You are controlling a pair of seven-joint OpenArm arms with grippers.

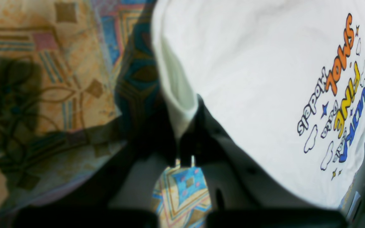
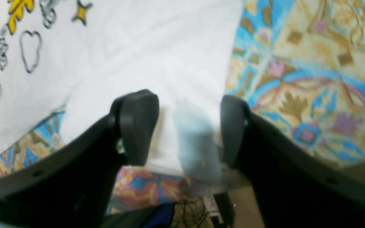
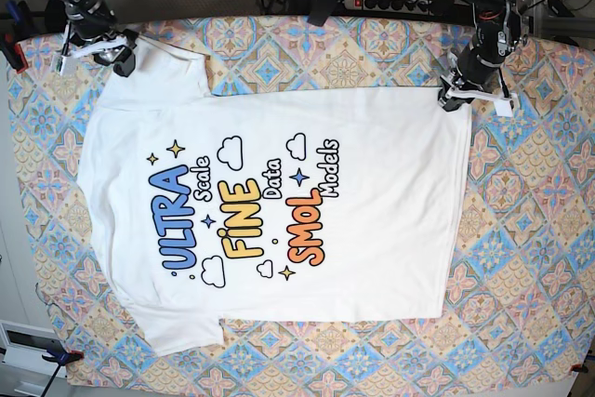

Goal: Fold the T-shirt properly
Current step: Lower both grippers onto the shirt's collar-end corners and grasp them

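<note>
The worktop (image 3: 548, 230) was the largest thing in view, covered by a patterned cloth of blue, orange and cream tiles that showed in every view. On it the T-shirt (image 3: 372, 230) lay spread flat with its printed side up, taking up most of the middle of the base view, its hem toward that view's right and its collar end toward the left, one sleeve reaching the upper left corner and the other the lower left. The blue, yellow and orange print (image 3: 246, 206) sat left of the shirt's centre, ringed by small clouds and stars. The right tool (image 2: 187, 126) hung over the sleeve at the base view's upper left; in its wrist view its two dark jaws stood well apart with white sleeve cloth lying between them, and neither jaw was pressing on that cloth. The left tool (image 1: 184, 158) sat at the hem corner on the base view's upper right; its jaws were closed together on a bunched fold of the white hem, the cloth rising in a small ridge out of the grip in its wrist view. Beyond the worktop's far edge a power strip (image 3: 395, 4) and cables lay on the floor.
</note>
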